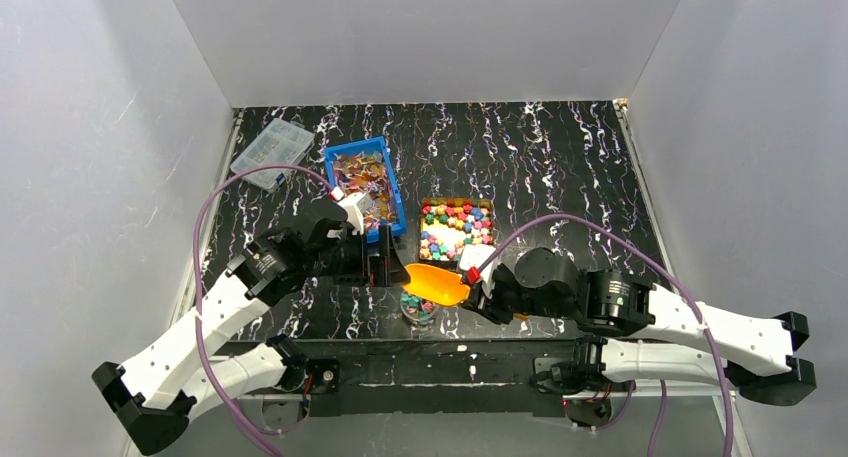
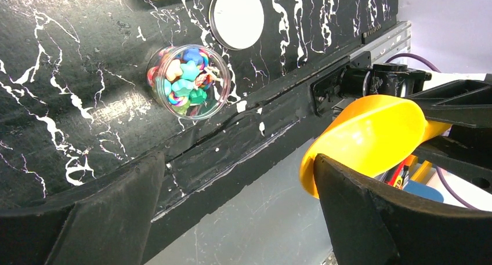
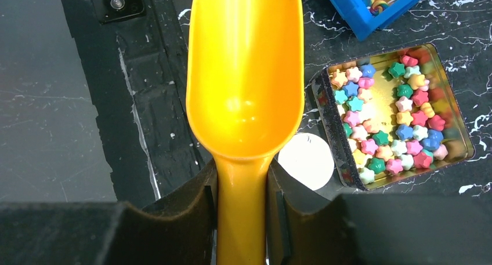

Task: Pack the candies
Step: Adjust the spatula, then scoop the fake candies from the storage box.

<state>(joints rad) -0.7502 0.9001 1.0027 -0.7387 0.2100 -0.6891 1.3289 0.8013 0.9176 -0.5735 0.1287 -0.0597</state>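
Jaws of the right claw (image 3: pixel 241 202) are clamped on the narrow handle of the orange plastic scoop (image 3: pixel 243 73), one black finger on each side of it. The scoop's broad, rounded bowl reaches out from the claw over the dark near edge of the black, white-veined marble-patterned table (image 1: pixel 560 167).

In the top view the bowl's tip overlaps a small clear round jar (image 1: pixel 418 307) standing close to that edge. How high the scoop sits above the jar I cannot tell. The jar holds a heap of mixed candies (image 2: pixel 187 84) in blue, green, pink and striped colours.

A white round lid (image 2: pixel 237 17) lies flat on the table just beyond the jar. Beside it sits a shallow gold rectangular tin (image 3: pixel 458 126) with star-shaped candies in pink, green, blue, yellow and red scattered over its floor.

Farther back and to the left, a blue plastic bin (image 1: pixel 395 192) holds shiny orange and purple wrapped candies. A clear plastic compartment box (image 1: pixel 272 152) rests near the table's far left corner.

The left claw (image 1: pixel 385 267) hangs just left of the scoop with its two black fingers (image 2: pixel 377 218) spread wide apart, gripping nothing. The jar lies ahead of it in the left wrist view.
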